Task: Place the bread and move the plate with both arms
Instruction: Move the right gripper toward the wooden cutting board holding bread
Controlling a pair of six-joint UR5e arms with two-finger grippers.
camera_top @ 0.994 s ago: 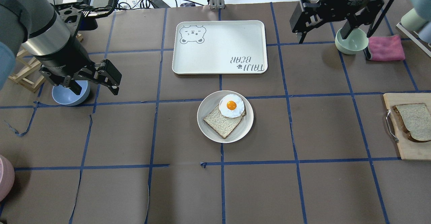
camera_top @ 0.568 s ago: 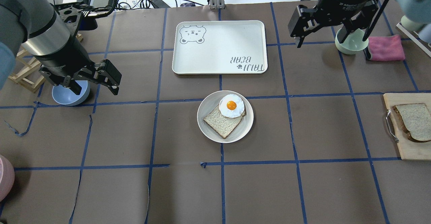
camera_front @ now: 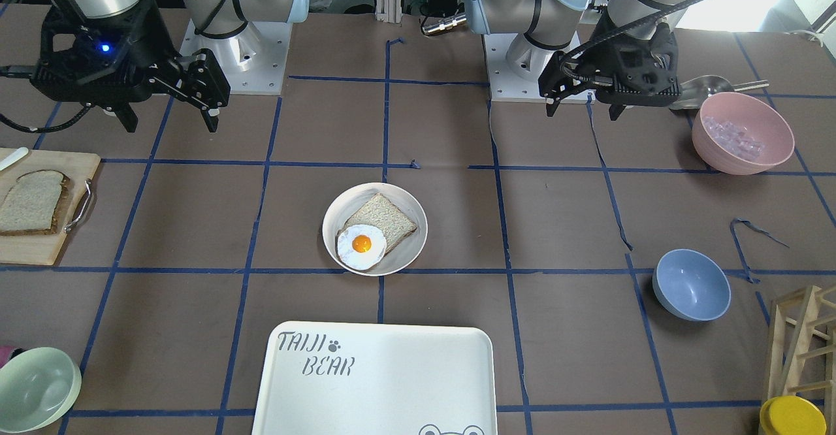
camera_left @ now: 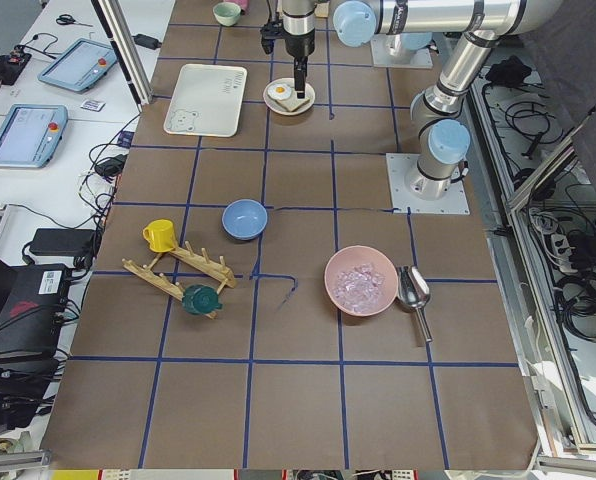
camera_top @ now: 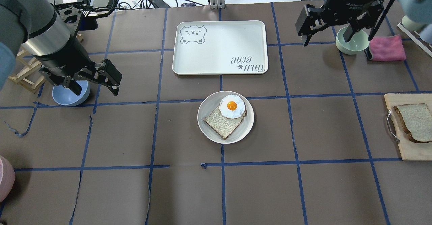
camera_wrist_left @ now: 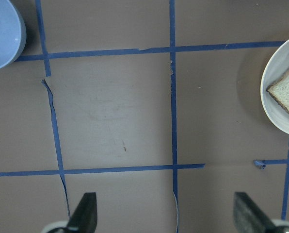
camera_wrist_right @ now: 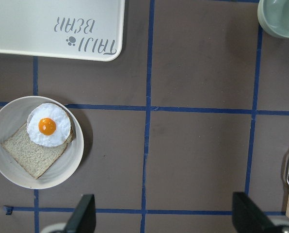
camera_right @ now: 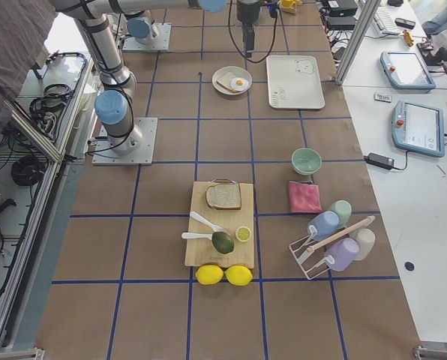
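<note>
The right hand (camera_top: pixel 326 37), fingers spread wide and empty, has drifted slightly to its own right over the last second and now hangs above bare tabletop. The bread (camera_top: pixel 416 122) lies untouched on the wooden board (camera_top: pixel 405 150), well off to this hand's right and nearer the robot. The plate (camera_top: pixel 244 130), with a squarer slice (camera_top: pixel 221 123) and a fried egg (camera_top: pixel 232 106), sits to its left on the tabletop. The left hand (camera_top: pixel 97 90), also spread, has not moved. The reach for the bread looks barely begun.

Off-white plate (camera_top: pixel 241 132), brown-crusted beige bread (camera_top: pixel 416 122), blue tape grid (camera_top: pixel 256 163) on brown table (camera_top: pixel 324 127).
</note>
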